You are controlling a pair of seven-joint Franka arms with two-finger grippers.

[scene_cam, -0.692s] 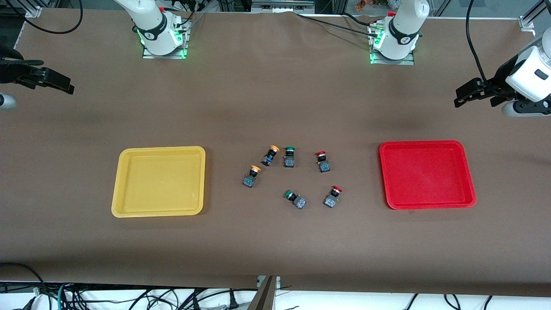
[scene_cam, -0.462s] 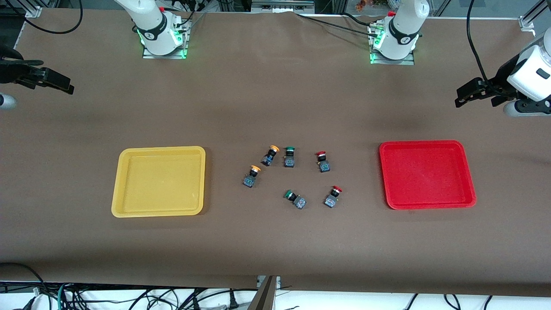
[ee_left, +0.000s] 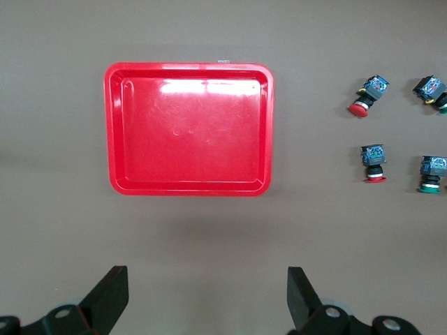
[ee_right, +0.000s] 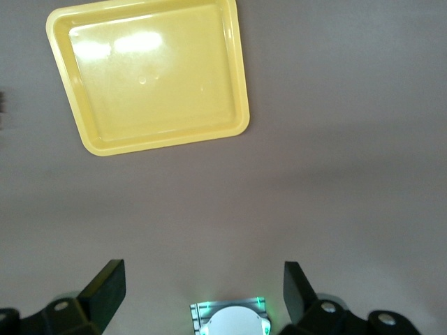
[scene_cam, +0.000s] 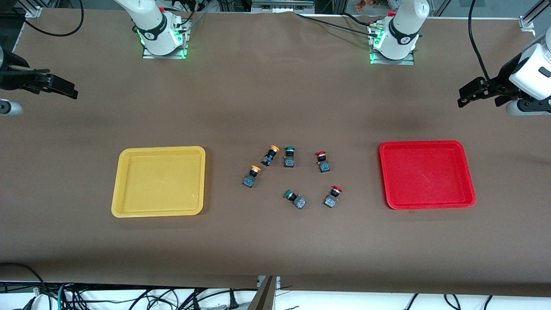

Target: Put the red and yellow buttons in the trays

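Two yellow-capped buttons (scene_cam: 271,155) (scene_cam: 252,176) and two red-capped buttons (scene_cam: 323,161) (scene_cam: 332,196) lie on the table between the trays. The yellow tray (scene_cam: 118,181) lies toward the right arm's end and holds nothing. The red tray (scene_cam: 469,172) lies toward the left arm's end and holds nothing. My left gripper (scene_cam: 465,98) is open and empty, high over the table's left-arm end. Its wrist view shows the red tray (ee_left: 188,129) and both red buttons (ee_left: 367,94) (ee_left: 374,162). My right gripper (scene_cam: 69,89) is open and empty over the right-arm end. Its wrist view shows the yellow tray (ee_right: 150,73).
Two green-capped buttons (scene_cam: 289,156) (scene_cam: 295,199) lie among the others, one close beside a yellow one. The arm bases (scene_cam: 161,38) (scene_cam: 394,43) stand along the table edge farthest from the front camera. Cables hang below the edge nearest that camera.
Both grippers have shifted slightly at their ends of the table. The buttons and trays have not moved.
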